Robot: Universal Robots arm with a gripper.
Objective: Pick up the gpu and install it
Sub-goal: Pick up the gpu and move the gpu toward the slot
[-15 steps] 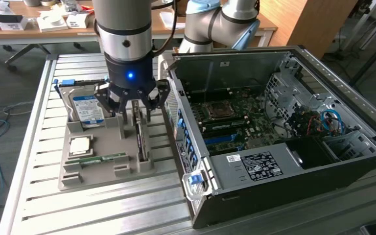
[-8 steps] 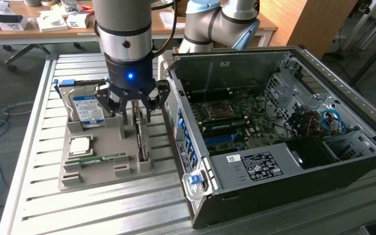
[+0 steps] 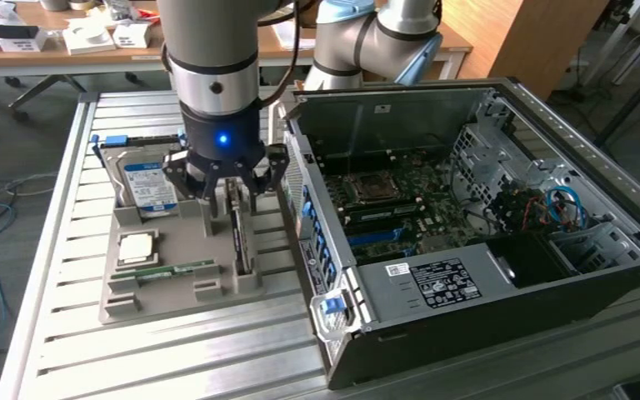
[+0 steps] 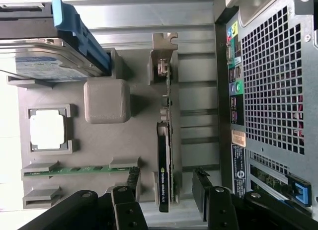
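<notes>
Dark gpu (image 4: 163,155) inside spread end effector (image 4: 166,183)

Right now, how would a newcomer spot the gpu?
Find the grey tray beside the open PC case. Nearest the case, the gpu stands on edge in a slot: a thin dark card, unlike the blue-labelled hard drive or green memory stick.
</notes>
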